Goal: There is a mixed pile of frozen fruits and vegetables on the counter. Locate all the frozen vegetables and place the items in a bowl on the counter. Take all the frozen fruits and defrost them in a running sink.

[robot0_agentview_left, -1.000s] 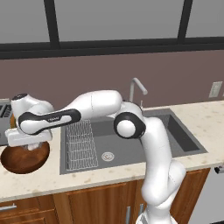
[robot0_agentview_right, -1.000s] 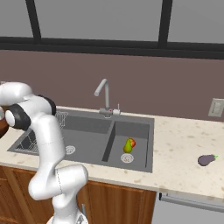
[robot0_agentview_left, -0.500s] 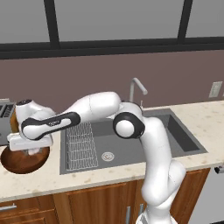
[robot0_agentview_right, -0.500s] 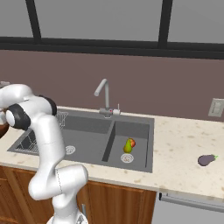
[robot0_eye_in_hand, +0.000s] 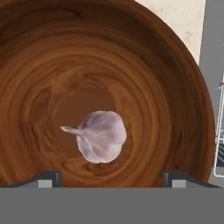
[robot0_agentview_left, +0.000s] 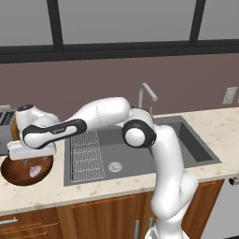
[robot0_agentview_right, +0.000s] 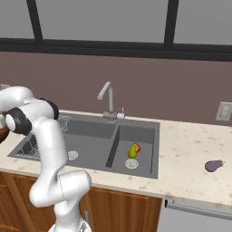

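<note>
One small whitish-pink bulb (robot0_eye_in_hand: 100, 136) lies in the middle of the wooden bowl (robot0_agentview_left: 18, 176). The bulb rests on the bottom of the bowl, with a thin pointed tip sticking out to one side. The bowl sits on the worktop (robot0_agentview_left: 219, 130) at its left end, just beside the sink (robot0_agentview_left: 135, 151) and near the front edge.

The gripper (robot0_agentview_left: 29, 164) hangs right above the bowl, pointing down into it. Its jaws are wide apart, one on each side, and they hold nothing. The bulb lies below them, between the two tips, and nothing touches it.

The sink has two basins. A wire rack (robot0_agentview_left: 86, 149) lies in the big basin, on the side near the bowl. A yellow-green pear (robot0_agentview_right: 132, 151) and a reddish fruit behind it lie in the small basin, next to the drain. The silver tap (robot0_agentview_right: 108, 97) curves up behind the sink, at the back edge of the worktop.

A dark purple eggplant (robot0_agentview_right: 214, 165) with a green cap lies on the worktop to the right of the sink, well apart from it and near the right end.
</note>
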You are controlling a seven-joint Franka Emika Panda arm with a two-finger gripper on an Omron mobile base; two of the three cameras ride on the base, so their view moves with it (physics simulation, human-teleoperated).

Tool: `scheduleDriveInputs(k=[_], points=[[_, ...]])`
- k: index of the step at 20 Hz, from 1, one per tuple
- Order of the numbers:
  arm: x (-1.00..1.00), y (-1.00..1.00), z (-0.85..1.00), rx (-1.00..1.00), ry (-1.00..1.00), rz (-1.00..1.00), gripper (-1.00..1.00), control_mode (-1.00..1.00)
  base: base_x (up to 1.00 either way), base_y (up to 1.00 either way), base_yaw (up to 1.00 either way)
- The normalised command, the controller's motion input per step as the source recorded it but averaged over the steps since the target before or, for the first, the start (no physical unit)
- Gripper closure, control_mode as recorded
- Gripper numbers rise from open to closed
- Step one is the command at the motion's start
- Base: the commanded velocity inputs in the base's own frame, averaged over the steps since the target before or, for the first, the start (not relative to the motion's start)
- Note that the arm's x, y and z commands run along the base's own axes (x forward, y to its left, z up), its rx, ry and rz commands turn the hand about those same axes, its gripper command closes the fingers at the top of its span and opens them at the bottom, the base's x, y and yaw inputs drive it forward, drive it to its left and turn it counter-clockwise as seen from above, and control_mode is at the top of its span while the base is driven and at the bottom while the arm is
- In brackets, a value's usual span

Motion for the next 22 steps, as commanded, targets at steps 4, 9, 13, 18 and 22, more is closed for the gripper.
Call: scheduleDriveInputs(k=[4, 9, 13, 18, 22], points=[[-0.03, 0.0, 0.43, -0.06, 0.04, 0.0, -1.0, -1.0, 0.0, 0.0, 0.0], [-0.08, -0.28, 0.33, -0.06, 0.0, 0.0, -1.0, -1.0, 0.0, 0.0, 0.0], [-0.14, -0.47, 0.14, -0.01, 0.0, 0.0, -1.0, -1.0, 0.0, 0.0, 0.0], [-0.15, -0.51, 0.04, 0.02, -0.04, 0.0, -1.0, -1.0, 0.0, 0.0, 0.0], [-0.12, -0.44, 0.04, 0.06, -0.06, -0.02, -1.0, -1.0, 0.0, 0.0, 0.0]])
